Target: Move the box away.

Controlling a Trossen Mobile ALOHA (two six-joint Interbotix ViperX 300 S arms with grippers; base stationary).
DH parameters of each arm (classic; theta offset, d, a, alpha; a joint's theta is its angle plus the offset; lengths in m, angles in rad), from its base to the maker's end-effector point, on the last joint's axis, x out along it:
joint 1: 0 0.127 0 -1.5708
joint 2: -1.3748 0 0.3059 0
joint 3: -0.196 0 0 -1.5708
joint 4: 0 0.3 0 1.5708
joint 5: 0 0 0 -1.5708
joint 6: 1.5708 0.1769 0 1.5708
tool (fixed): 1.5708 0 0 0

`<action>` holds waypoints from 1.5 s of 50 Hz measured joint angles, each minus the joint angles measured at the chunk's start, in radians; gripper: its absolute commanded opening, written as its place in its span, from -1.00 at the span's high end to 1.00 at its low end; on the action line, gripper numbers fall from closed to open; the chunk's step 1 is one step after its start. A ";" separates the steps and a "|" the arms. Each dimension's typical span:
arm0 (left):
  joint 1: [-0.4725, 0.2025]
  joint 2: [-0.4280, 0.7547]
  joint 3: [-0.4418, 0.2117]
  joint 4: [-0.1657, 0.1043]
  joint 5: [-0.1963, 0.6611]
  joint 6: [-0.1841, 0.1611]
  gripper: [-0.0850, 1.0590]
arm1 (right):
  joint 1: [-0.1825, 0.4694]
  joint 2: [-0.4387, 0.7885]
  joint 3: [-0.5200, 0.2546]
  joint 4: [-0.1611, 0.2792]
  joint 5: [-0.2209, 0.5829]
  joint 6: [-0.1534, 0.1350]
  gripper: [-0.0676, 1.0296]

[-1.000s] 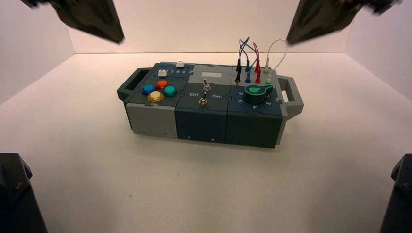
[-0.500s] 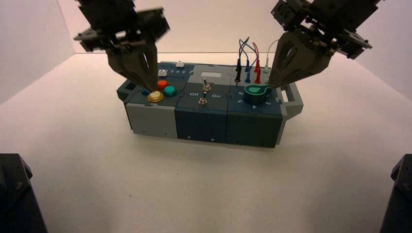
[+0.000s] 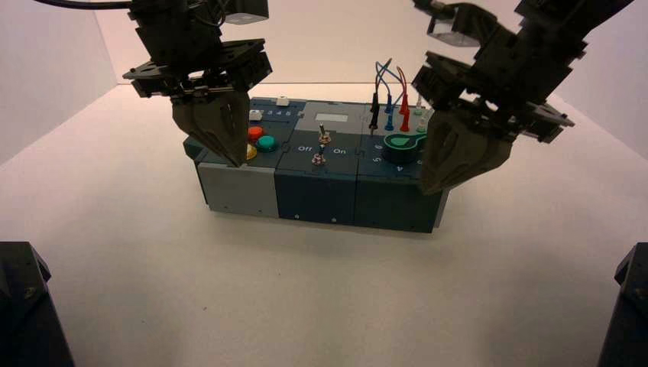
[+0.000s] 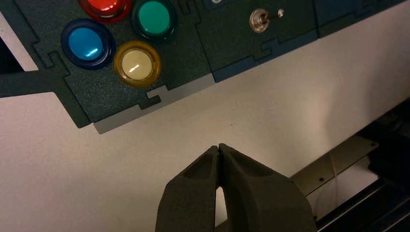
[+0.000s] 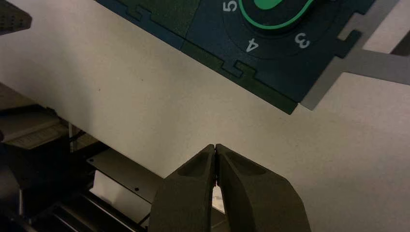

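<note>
The box [image 3: 317, 195], long, dark teal and grey, stands across the middle of the white table. Its left module carries red, green [image 4: 153, 18], blue [image 4: 85, 43] and yellow [image 4: 137, 63] push buttons. Two toggle switches [image 3: 319, 149] sit in the middle, and the green dial [image 5: 275, 9] is on the right. My left gripper [image 3: 233, 159] hangs shut over the box's front left edge, its tip [image 4: 219, 146] above bare table just in front of the box. My right gripper [image 3: 429, 186] is shut too, at the front right corner, its tip [image 5: 214, 146] off the box's edge [image 5: 251, 72].
Coloured wires [image 3: 391, 95] stand plugged in at the box's back right. White walls close the table behind and on both sides. Dark parts of the robot's base sit at the near left [image 3: 23, 306] and near right [image 3: 628, 306] corners. The grippers cover both end handles.
Both arms came down from the upper back corners and swung toward me, from above the box's top to its front edge, left at the buttons, right at the dial corner. The box stayed put.
</note>
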 measured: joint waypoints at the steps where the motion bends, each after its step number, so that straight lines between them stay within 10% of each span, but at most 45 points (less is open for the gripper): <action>1: 0.000 0.003 0.000 0.002 0.000 0.003 0.91 | 0.000 0.000 0.000 0.000 0.000 0.000 0.92; 75: -0.008 0.287 -0.104 0.046 -0.103 0.060 0.91 | 0.034 0.319 -0.149 -0.015 -0.104 -0.023 0.92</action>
